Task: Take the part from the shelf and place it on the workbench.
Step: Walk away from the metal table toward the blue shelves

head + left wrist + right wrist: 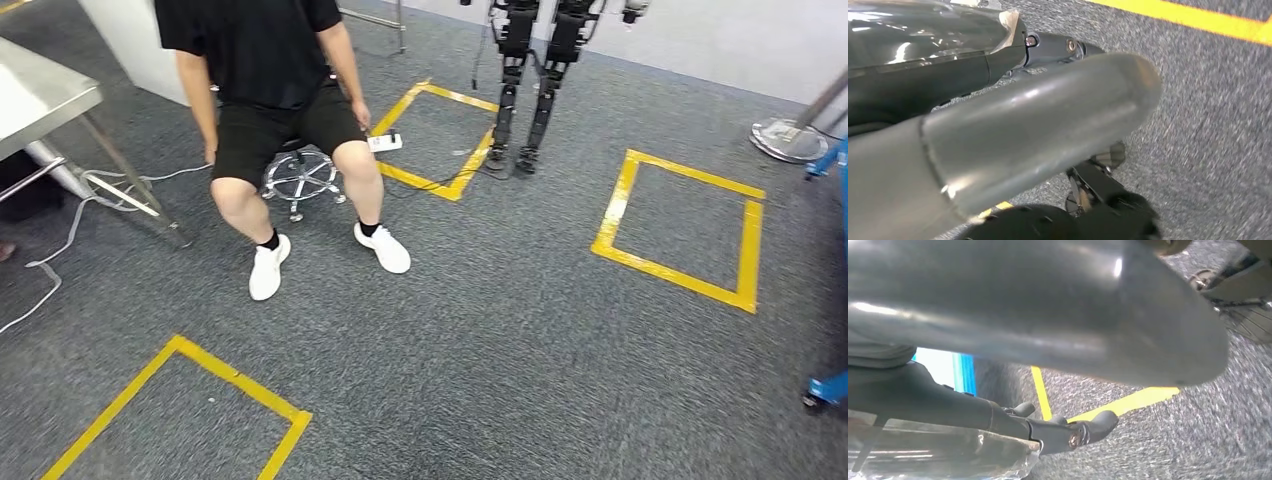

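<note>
A steel workbench point(40, 95) stands at the far left of the head view, with only its corner and legs visible. In the left wrist view my left hand point(1023, 115) hangs above the grey carpet, its thick thumb stretched out apart from the dark fingers point(1058, 47), and nothing lies between them. My right hand point(1023, 315) hangs the same way in the right wrist view. Its thumb is held away from the dark fingers point(1068, 432) and grips nothing. A glossy clear film point(923, 30) lies along the fingers of each hand.
A person point(270, 80) in black sits on a wheeled stool point(300, 175) just right of the workbench, feet out on the carpet. Another robot's legs point(525, 90) stand behind. There are yellow tape squares point(685, 230), cables point(60, 250) at the left and a blue frame point(830, 385) at the right edge.
</note>
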